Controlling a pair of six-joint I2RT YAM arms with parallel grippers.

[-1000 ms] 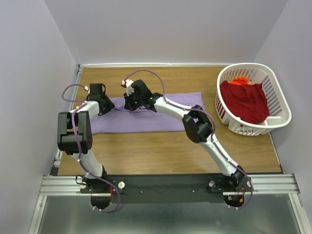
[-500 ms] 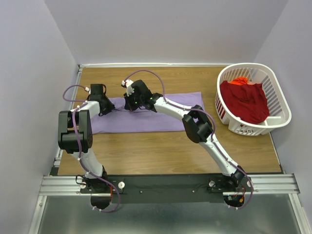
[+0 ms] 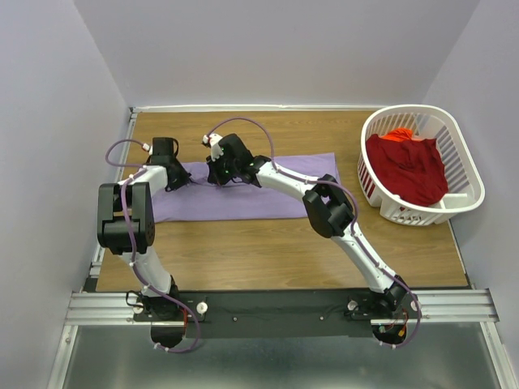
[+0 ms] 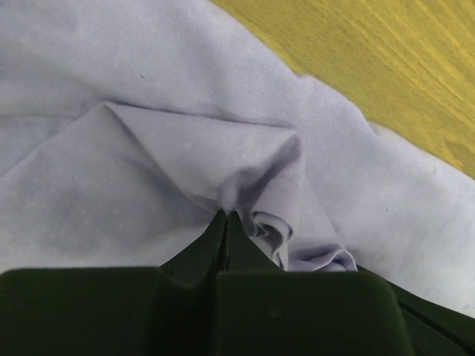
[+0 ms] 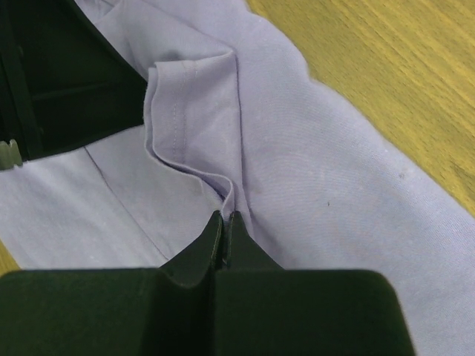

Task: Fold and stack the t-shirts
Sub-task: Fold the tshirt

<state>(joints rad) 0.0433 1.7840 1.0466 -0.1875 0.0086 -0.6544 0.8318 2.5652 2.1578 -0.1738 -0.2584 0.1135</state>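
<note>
The lavender t-shirt (image 3: 243, 193) lies as a long folded strip on the wooden table. My left gripper (image 3: 180, 180) is shut on a pinched fold of it near its left end; the left wrist view shows the lavender cloth (image 4: 171, 170) bunched at my closed tips (image 4: 225, 216). My right gripper (image 3: 217, 175) is shut on a fold just inside the shirt's far edge, to the right of the left gripper; the right wrist view shows a hem fold (image 5: 193, 119) pinched at the tips (image 5: 225, 216). The deep red t-shirt (image 3: 409, 166) lies crumpled in the basket.
The white slatted laundry basket (image 3: 466, 158) stands at the table's right side. Bare wood (image 3: 268, 243) lies in front of the shirt. Grey walls close in the far and side edges. The left gripper's body (image 5: 67, 74) shows at the upper left of the right wrist view.
Almost nothing has moved; the left gripper has closed on the lavender shirt and the right stays shut on it in nearly the same place, the left arm shifting very slightly.
</note>
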